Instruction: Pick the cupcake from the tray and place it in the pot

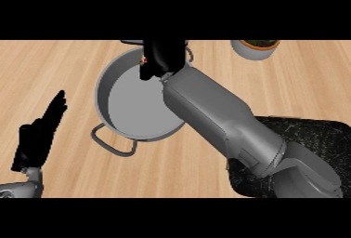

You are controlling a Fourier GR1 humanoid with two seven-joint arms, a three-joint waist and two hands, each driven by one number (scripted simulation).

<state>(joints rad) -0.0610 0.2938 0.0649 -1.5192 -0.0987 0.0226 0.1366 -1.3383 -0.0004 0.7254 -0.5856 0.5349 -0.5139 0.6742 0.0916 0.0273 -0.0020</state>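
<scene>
I read the carry as done: right hand (pixel 163 58) curled on the cupcake (pixel 145 60) over the pot (pixel 109 76) at upper centre, release pending; left hand (pixel 40 135) rests open, lower left.

The counter (pixel 61 65) under both hands looks like pale wood, with fine straight grain and a smooth, matt finish. Beneath the right hand (pixel 163 58) sits the pot (pixel 137 100), which looks like grey metal: its floor is smooth and dull, the wall a little darker, and its loop handles (one shows nearest the left hand (pixel 40 135)) are thin and grey like the rim. Both hands look like matt black plastic, and the forearms like smooth grey plastic with a soft sheen. Back along the right forearm lies the tray (pixel 308 132), black and speckled, stone-like and rough-looking. Right of the right hand stands a smooth white planter (pixel 254 52), looking ceramic.
</scene>
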